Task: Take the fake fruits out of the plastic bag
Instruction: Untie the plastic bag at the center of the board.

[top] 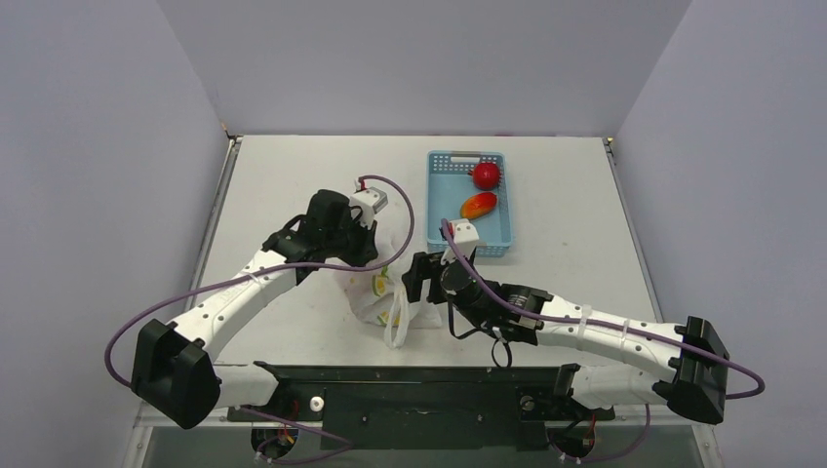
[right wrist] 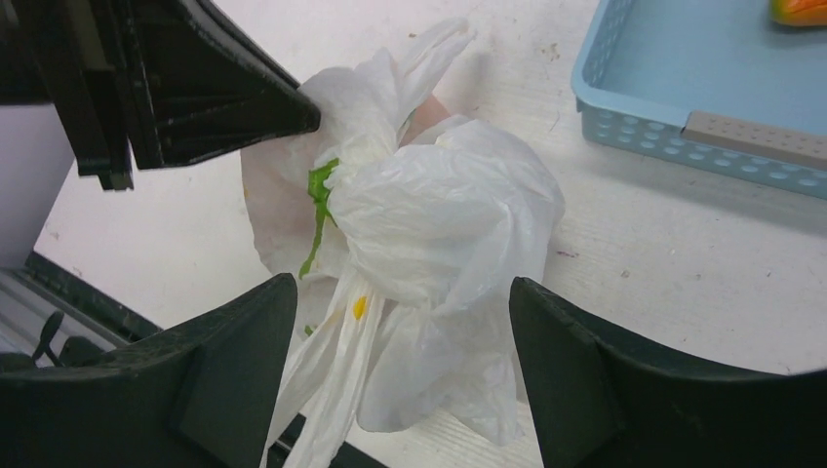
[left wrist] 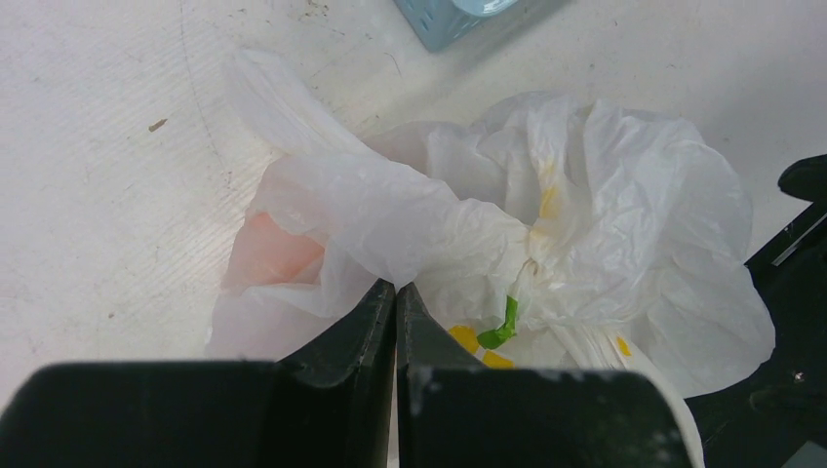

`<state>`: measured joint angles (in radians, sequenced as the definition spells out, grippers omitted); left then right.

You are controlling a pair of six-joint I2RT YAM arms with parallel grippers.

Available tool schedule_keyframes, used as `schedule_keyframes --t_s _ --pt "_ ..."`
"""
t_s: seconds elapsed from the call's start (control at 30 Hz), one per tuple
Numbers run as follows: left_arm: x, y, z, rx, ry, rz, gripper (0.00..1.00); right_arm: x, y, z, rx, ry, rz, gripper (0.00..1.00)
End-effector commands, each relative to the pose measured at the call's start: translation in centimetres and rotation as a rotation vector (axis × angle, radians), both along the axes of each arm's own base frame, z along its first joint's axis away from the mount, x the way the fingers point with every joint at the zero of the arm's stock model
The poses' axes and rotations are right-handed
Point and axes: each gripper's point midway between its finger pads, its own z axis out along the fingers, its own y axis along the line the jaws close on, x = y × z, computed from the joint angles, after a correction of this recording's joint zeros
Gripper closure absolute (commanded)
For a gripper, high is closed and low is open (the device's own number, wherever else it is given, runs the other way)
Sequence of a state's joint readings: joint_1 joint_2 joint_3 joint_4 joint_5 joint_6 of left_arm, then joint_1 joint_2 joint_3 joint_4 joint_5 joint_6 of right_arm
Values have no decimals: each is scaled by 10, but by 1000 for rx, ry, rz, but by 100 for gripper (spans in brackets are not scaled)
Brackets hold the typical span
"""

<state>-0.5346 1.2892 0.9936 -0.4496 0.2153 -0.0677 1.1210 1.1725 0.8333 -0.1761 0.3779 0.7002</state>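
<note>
White surface (top: 293, 175) seen from above, with a blue basket (top: 468, 200) slightly right of centre. It holds a round red pomegranate (top: 486, 175) and a red-orange mango (top: 478, 205). One basket corner lies just beyond the plastic bag (left wrist: 507, 195) in both wrist views, apart from it. Nothing stands between the arms and the bag.

The bag sits crumpled on the surface between the two arms, near the front edge, with its loop handles trailing toward the bases. The left gripper (left wrist: 396, 291) has its jaws pressed together, tips against the gathered film at the bag's left side (whether a fold is caught between them cannot be told). The right gripper (right wrist: 400, 288) has its jaws wide apart, with the bag's bunched top lying between them and touching neither.

A fake fruit may remain inside the bag. Only a faint orange-pink patch shows through the film on the left, and its kind cannot be made out. Yellow print and a green streak (right wrist: 317, 210) mark the film. The arms cover much of the bag in the top view
</note>
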Motion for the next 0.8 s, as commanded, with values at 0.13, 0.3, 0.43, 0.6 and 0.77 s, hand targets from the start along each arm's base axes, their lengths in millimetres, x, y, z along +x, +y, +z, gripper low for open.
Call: schedule_keyframes --t_s 0.13,0.3,0.43,0.6,0.77 --pt "11 -4 22 -47 -92 5 100 17 -9 57 17 -153 -109 29" --pt "11 -5 20 -39 -81 -7 100 13 12 32 8 -87 -64 30" --pt "10 -7 19 -45 -72 -18 100 17 24 24 29 -81 -65 30" --pt "10 -8 17 -44 -65 -27 100 28 30 15 48 -39 -96 32" --pt "8 -10 18 -49 -61 -37 100 32 41 2 42 -12 -84 32"
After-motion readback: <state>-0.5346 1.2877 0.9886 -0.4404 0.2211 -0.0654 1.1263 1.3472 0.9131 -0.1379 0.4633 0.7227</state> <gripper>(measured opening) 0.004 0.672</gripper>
